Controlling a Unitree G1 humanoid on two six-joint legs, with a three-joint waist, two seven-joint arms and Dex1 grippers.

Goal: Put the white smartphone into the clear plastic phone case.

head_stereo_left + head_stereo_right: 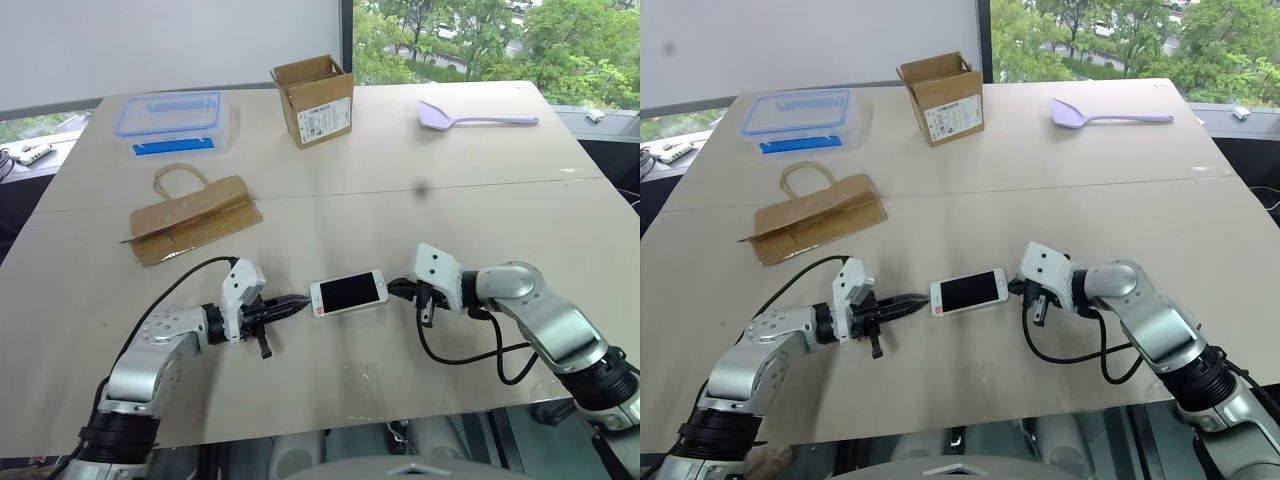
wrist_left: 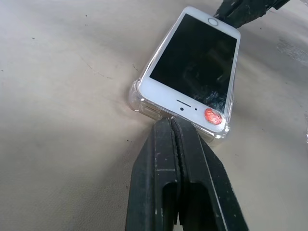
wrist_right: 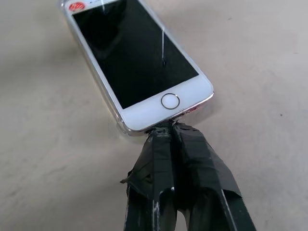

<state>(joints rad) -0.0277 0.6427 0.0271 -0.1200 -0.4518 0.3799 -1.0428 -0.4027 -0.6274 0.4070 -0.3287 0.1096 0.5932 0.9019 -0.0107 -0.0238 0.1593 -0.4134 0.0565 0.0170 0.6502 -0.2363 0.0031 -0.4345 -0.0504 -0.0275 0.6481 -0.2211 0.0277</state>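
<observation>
White smartphone shown lying screen up near the front middle of the tabletop, apparently seated in the clear plastic phone case, with the transparent rim visible around its lower edges in both wrist views. Long axis laid crosswise, running from one arm toward the other. Left claw pressed closed with nothing between its fingers, tips set against the short end bearing the earpiece and a small red sticker. Right claw likewise closed on nothing, tips set against the opposite short end by the round home button. Phone thus bracketed end to end, both claws about equally near and in line with the long axis. Whether either tip bore on the phone itself or on the case rim, not resolvable. Judged as a late seating stage: any further push likely to act along the long axis, squeezing the ends inward; uneven force from one side liable to slide phone and case together across the tabletop. Farther back, well apart from the work: a brown paper bag, a clear food box with blue lid, a small cardboard box and a lilac spatula.
</observation>
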